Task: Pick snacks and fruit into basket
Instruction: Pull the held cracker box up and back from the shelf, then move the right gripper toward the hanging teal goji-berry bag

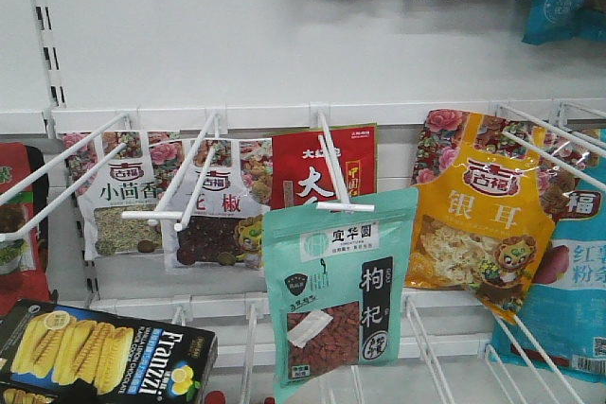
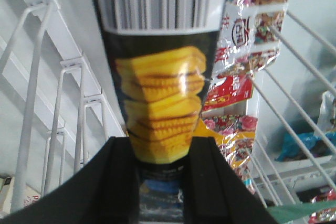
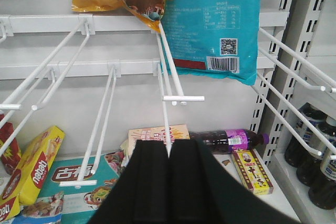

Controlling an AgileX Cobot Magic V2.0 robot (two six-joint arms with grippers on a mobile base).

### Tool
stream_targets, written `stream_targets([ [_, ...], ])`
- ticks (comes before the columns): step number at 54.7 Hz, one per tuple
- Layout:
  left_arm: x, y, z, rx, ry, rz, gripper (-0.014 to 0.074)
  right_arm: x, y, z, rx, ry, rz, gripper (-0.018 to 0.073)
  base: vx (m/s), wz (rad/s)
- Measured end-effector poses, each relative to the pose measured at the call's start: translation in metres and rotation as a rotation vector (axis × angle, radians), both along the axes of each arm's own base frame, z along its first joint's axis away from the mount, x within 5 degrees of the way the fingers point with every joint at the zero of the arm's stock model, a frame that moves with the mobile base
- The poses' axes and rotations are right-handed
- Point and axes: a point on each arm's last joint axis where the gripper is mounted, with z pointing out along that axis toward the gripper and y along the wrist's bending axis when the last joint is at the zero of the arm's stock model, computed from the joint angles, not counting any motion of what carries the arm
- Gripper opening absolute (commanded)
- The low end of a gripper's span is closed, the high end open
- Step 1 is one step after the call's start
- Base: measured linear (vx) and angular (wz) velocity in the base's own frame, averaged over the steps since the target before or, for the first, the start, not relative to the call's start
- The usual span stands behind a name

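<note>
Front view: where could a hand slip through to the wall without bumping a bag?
Bare wall above the pouch row, and empty hooks under the yellow pouch. Crowded: the overlapping row around the mint pouch; biscuit box low left.

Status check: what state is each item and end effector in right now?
Mint-green plastic pouch with red berries: hanging on a white hook.
Left end effector: shut on black cardboard biscuit box.
Right end effector: shut, empty.
Purple-labelled plastic bottle: lying on its side.
</note>
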Motion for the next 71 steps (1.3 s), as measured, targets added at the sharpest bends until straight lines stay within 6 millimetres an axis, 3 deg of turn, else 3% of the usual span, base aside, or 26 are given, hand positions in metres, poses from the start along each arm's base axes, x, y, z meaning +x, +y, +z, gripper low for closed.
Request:
stream_targets([
  [38,-0.019,0.006,0.011,0.438,-0.051,-0.02,0.0002,0.0,0.0,0.0,0.0,0.0,0.0,-0.001,0.0,0.0],
  [71,-0.06,0.023,0.039,0.721,-0.183,-0.004,0.0002,0.0,0.0,0.0,0.0,0.0,0.0,-0.001,0.0,0.0],
])
